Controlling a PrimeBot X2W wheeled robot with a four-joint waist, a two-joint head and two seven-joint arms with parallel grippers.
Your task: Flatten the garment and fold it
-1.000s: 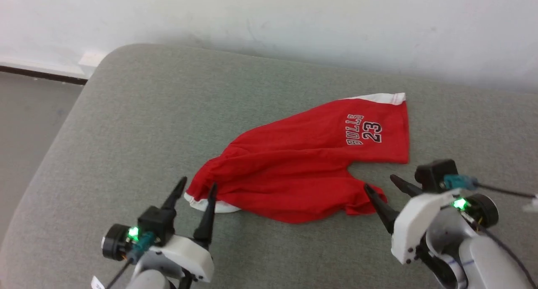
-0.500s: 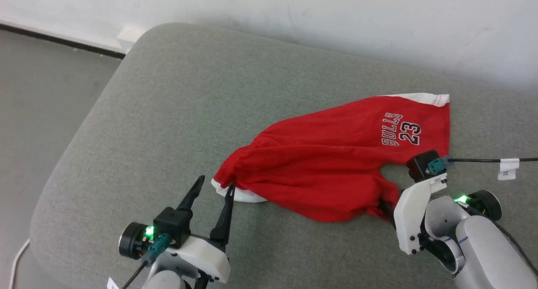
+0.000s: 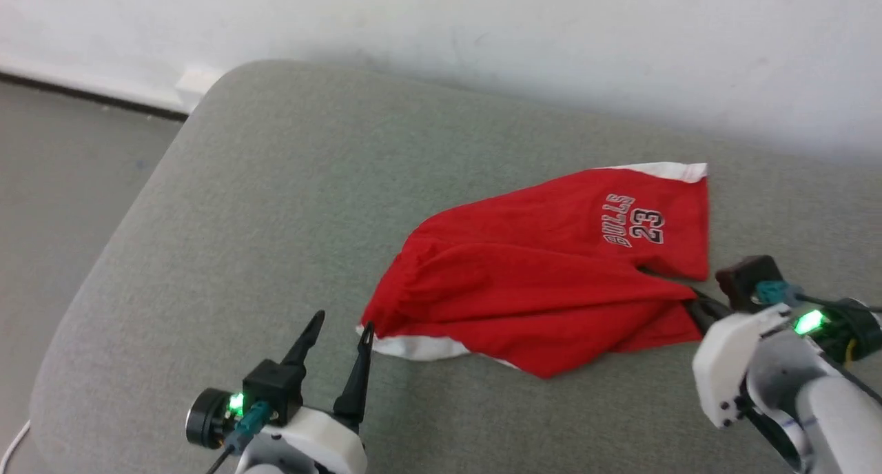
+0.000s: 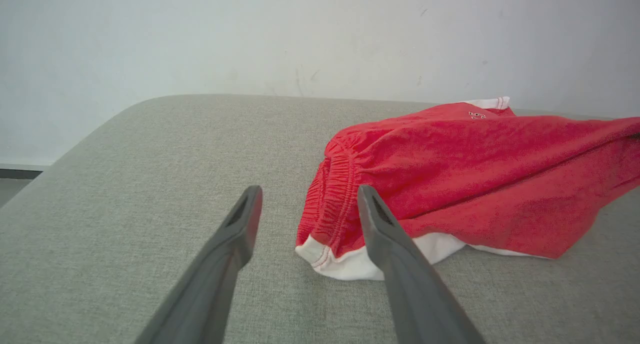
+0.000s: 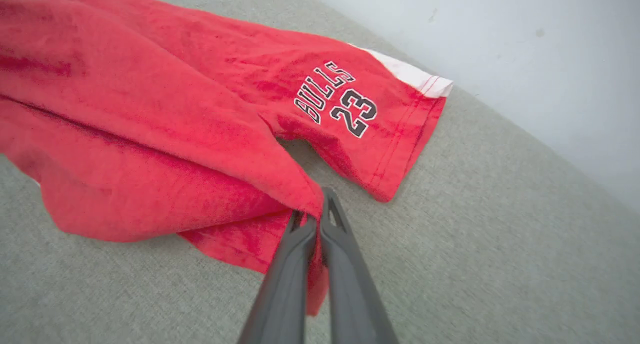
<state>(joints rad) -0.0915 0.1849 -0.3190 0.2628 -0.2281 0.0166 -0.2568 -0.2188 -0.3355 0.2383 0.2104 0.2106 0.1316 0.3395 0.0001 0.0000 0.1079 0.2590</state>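
Your right gripper [image 5: 317,211] clamps the rumpled red garment [image 3: 551,288] by one leg. Your left gripper [image 3: 344,321] gapes beside the gathered waistband [image 4: 335,194], over the grey woven cushion [image 3: 275,184].

Right gripper [image 5: 314,211]: fingers [image 5: 345,264] pressed together with a fold of the red garment [image 5: 150,109] pinched between the tips. Pinched bit is pulled up into a ridge; rest of the fabric is rumpled and spreads to the left across the grey surface [image 5: 475,224]. "BULLS 23" print [image 5: 335,104] faces up, just above the tips. White stripe [image 5: 410,76] at the far hem corner. Pale wall [image 5: 500,44] top right.
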